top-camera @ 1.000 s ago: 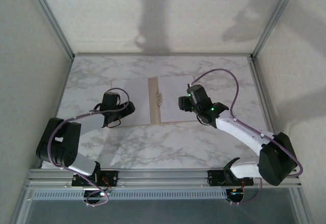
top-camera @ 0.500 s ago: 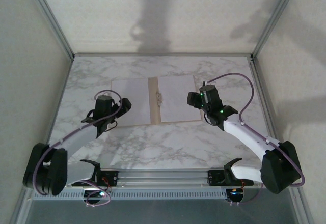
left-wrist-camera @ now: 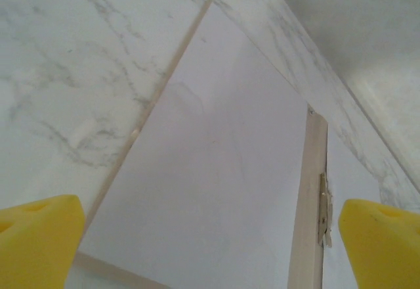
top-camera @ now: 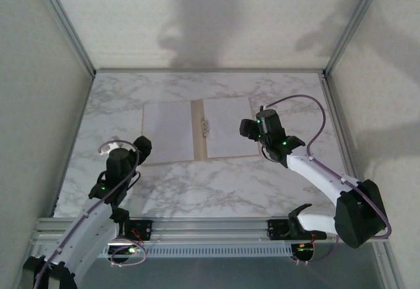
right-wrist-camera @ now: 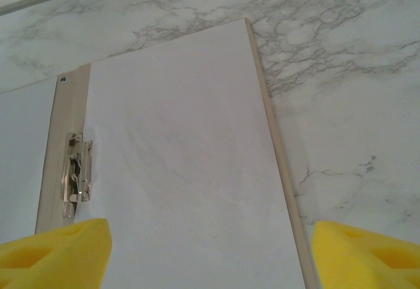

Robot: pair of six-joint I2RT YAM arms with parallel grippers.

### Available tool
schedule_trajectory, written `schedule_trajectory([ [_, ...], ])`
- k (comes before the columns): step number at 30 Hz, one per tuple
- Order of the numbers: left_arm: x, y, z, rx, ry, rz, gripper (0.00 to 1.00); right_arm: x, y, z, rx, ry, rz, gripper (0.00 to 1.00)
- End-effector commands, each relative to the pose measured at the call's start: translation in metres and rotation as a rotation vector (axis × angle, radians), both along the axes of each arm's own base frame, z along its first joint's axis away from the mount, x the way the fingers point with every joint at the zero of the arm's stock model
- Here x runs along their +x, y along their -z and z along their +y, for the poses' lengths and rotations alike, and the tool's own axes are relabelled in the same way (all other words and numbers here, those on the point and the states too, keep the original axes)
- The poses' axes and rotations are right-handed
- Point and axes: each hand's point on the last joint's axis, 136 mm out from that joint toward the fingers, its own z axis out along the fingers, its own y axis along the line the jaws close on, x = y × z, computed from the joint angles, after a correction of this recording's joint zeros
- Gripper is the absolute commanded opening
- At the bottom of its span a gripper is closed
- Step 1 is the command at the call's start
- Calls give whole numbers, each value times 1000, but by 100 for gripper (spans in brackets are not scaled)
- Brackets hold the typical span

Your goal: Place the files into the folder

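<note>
The folder point(top-camera: 199, 148) lies open and flat at the middle of the table point(top-camera: 197, 190), its crease pointing away from the arms, and the files point(top-camera: 168, 131) cover both halves. The right gripper point(top-camera: 245, 129), fingers wide and empty, hangs over the right half near its outer edge. The left gripper point(top-camera: 142, 147), also wide and empty, is just off the near left corner, so the right arm seems to me the nearer one.

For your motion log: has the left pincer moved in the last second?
Yes. The left pincer has drawn back toward the near table edge, away from the folder.
</note>
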Motion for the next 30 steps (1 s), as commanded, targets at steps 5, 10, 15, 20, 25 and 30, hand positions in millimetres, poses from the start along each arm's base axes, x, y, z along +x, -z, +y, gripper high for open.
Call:
schedule_trajectory([
  [5, -17, 42, -1, -57, -2, 142, 100, 3, 7, 4, 9, 2, 18, 80],
  [10, -14, 58, -10, -71, 44, 206, 99, 5, 12, 5, 1, 3, 39, 80],
  [15, -6, 63, -20, -108, 86, 218, 100, 6, 15, 6, -14, 2, 60, 80],
  [20, -3, 64, -24, -111, 111, 226, 100, 7, 19, 7, -23, 3, 77, 81],
  [25, -2, 66, -27, -139, 115, 210, 100, 8, 22, 9, -21, -2, 97, 81],
  [30, 0, 68, -32, -180, 128, 206, 100, 8, 24, 9, -27, 0, 103, 81],
])
